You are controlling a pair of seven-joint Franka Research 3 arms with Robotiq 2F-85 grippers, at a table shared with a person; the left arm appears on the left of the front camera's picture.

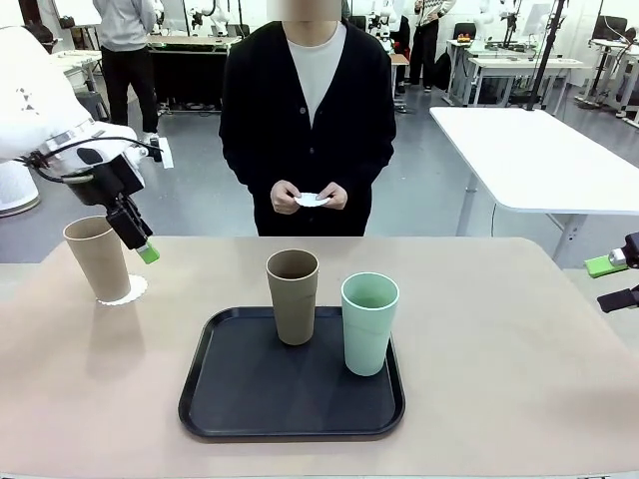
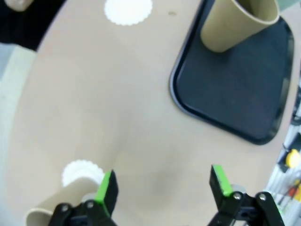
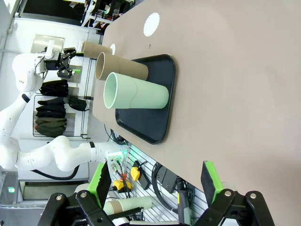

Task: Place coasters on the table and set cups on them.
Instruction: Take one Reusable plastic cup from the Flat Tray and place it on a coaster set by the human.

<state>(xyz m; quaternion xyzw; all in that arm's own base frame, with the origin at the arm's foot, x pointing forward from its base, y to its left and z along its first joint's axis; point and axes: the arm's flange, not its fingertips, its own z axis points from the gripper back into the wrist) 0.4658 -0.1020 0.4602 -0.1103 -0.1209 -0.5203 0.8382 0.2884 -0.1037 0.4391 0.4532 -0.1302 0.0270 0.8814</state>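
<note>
Spanning most of the front view, the large beige-tan matte table (image 1: 519, 379) carries a black rounded-square tray (image 1: 230, 399) at its middle. Left gripper (image 1: 138, 238) hangs just beside the rim of the cup at the table's left end, not touching it, fingers spread wide with nothing between them. Right gripper (image 1: 613, 281) sits off the table's right edge, fingers likewise wide and empty. Cups next, all tall, tapered, handleless, matte and upright. The left tan-brown tumbler (image 1: 98, 259) stands off the tray on a coaster. The second tan-brown tumbler (image 1: 293, 299) and the pale mint-green tumbler (image 1: 368, 329) stand on the tray, near each other but apart. Coasters last: small round white paper doilies with scalloped edges. First doily (image 1: 134, 290) lies under the left tumbler, its edge showing around the base. Second doily (image 2: 128, 10) lies bare on the table beyond the tray, toward the person's side. Third doily (image 1: 312, 200) is pinched in the person's hands (image 1: 285, 197) at the far side. Judgement: about a third done. One cup is seated and one coaster is laid and waiting. One coaster is yet to be placed, and two cups are yet to come off the tray.
</note>
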